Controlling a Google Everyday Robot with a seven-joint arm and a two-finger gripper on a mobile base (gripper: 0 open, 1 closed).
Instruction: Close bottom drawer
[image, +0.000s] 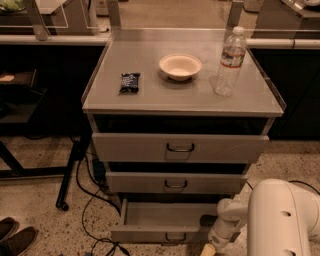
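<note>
The bottom drawer (165, 232) of the grey metal cabinet stands pulled out, its flat tray interior bare and its small dark loop handle (175, 237) at mid-front. My gripper (207, 248) is low at the bottom edge of the view, at the right end of the drawer's front, below my white arm (227, 222). It looks to be touching or very near the front's right end. The middle drawer (175, 183) and the top drawer (180, 147) above stick out a little.
On the cabinet top (150, 97) lie a dark snack packet (130, 82), a white bowl (180, 66) and a water bottle (229, 61). Cables (92, 200) trail on the floor at the left, by a black table leg (70, 172). Shoes (15, 239) are at the lower left.
</note>
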